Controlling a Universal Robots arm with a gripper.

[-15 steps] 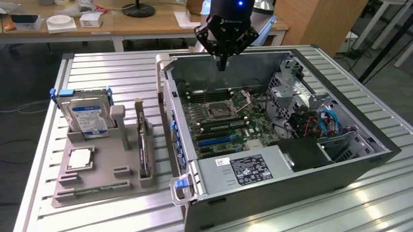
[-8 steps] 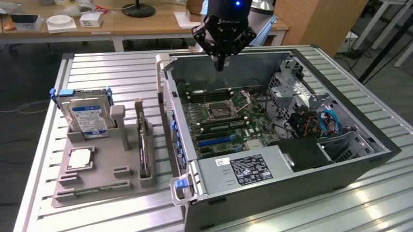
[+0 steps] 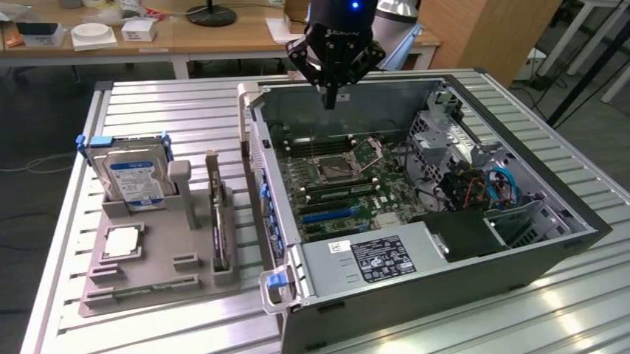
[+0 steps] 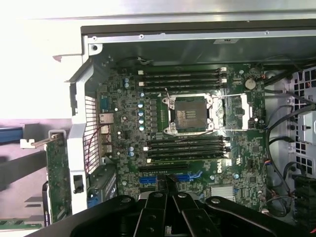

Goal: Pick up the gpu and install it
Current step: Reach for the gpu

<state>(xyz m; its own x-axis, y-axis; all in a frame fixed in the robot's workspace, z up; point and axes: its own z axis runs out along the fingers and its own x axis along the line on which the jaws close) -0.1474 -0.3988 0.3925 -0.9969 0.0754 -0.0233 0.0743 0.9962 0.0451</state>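
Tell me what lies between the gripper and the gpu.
In the exterior view, the computer case's side wall stands between the gripper above the motherboard and the gpu upright in the grey holder.

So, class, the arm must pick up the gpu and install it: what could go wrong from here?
1. The gripper hangs shut over the open case, away from the gpu; shut like that, it may knock the card rather than grasp it.
2. The gpu stands thin and edge-on in its holder, so an off-centre grip could tilt it.
3. The exposed CPU socket and loose cables could be snagged.
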